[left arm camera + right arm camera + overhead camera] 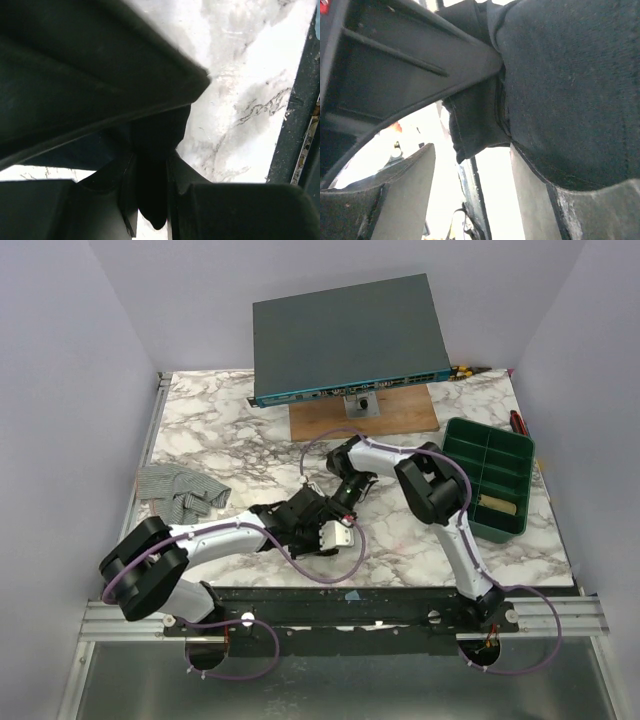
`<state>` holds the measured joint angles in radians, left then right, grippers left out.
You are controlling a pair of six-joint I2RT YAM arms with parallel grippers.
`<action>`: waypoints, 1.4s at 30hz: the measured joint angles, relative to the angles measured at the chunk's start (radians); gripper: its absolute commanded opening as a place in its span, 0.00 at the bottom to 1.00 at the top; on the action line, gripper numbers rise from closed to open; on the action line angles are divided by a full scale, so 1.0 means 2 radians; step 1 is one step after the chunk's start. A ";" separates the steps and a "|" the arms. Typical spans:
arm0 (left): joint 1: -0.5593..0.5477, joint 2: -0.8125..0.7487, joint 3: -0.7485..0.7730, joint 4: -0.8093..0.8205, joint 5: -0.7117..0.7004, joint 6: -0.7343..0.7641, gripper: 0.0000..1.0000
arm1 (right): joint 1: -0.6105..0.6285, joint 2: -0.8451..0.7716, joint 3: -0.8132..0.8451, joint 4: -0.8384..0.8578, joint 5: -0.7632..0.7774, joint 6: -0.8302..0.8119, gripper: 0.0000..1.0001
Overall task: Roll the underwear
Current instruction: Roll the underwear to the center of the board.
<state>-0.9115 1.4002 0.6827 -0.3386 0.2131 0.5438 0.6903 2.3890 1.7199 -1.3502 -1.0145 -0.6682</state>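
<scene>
Dark underwear [161, 125] is held bunched, clamped in the left gripper [150, 170]; right gripper [470, 160] jaws are apart. Rolling seems unfinished.

The left arm [215, 535] stretches low and rightward, and the right arm [455, 530] folds back leftward. They meet mid-worktop. The left gripper [318, 512] pinches dark underwear [150, 200]; the right gripper [345, 492] has its fingers [405, 195] parted.
</scene>
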 measured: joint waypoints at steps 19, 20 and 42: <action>0.096 0.058 0.067 -0.064 0.114 -0.017 0.00 | -0.033 -0.172 -0.136 0.301 0.191 0.129 0.65; 0.100 0.062 0.071 -0.070 0.121 -0.018 0.00 | -0.033 -0.176 -0.141 0.314 0.200 0.132 0.65; 0.195 0.202 0.214 -0.235 0.292 0.017 0.01 | -0.035 -0.221 -0.204 0.440 0.307 0.189 0.65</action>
<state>-0.5209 1.8042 1.1107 -0.8082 0.7967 0.5781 0.6201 1.9465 1.3128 -0.4698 -0.3996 -0.2909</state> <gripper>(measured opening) 0.204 0.643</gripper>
